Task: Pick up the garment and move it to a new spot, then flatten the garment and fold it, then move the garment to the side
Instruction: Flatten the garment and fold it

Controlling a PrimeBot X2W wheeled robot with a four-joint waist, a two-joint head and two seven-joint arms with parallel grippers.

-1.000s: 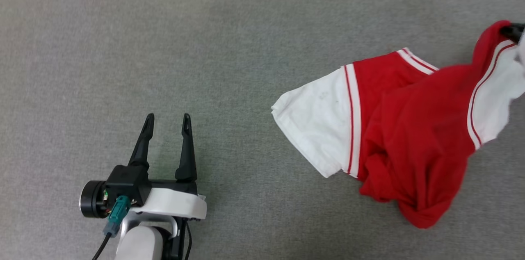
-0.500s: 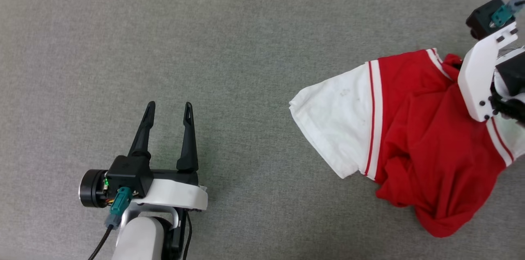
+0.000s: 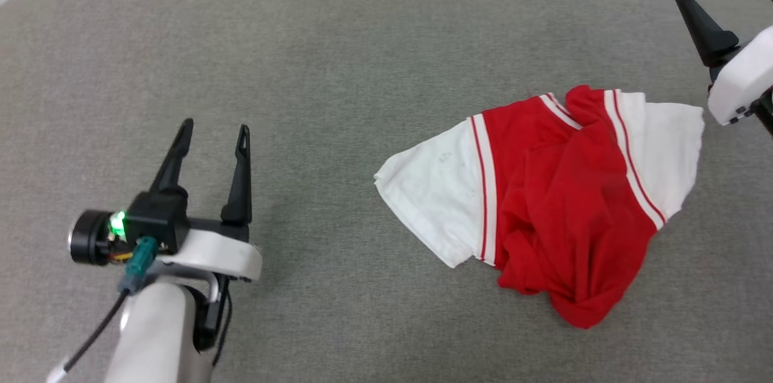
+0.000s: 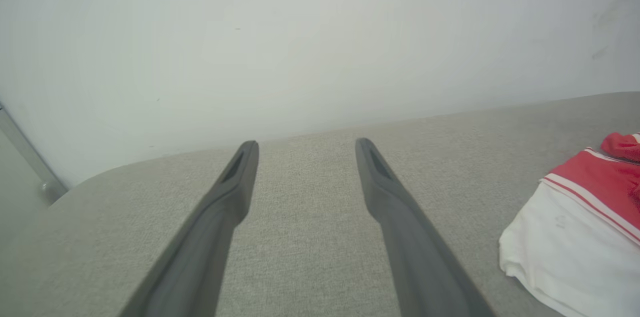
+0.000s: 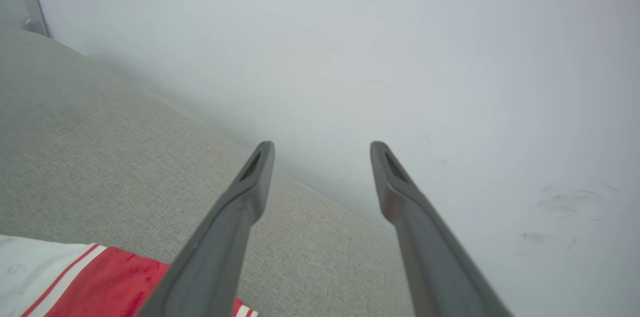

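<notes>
Far left on the grey table (image 3: 338,69): the left gripper (image 3: 215,126) hovers with its fingers spread wide and nothing between them, the same as a second ago. Bare table runs from it to the garment, leaving ample room to spread fabric leftward.

Right of centre, the garment (image 3: 561,202) lies crumpled on the table. One white sleeve is splayed left, the red body is bunched, and the second white sleeve sits to the right.

Far right, the right gripper (image 5: 322,147) was pinched on the garment's upper right a moment ago and has let go. Its fingers are now wide and raised clear of the heap.

Judgement: the relocation looks done, and flattening comes next.

Edges: the table has a rounded corner at far left, and its far edge runs along the wall (image 4: 320,32). Its right edge is out of view.
</notes>
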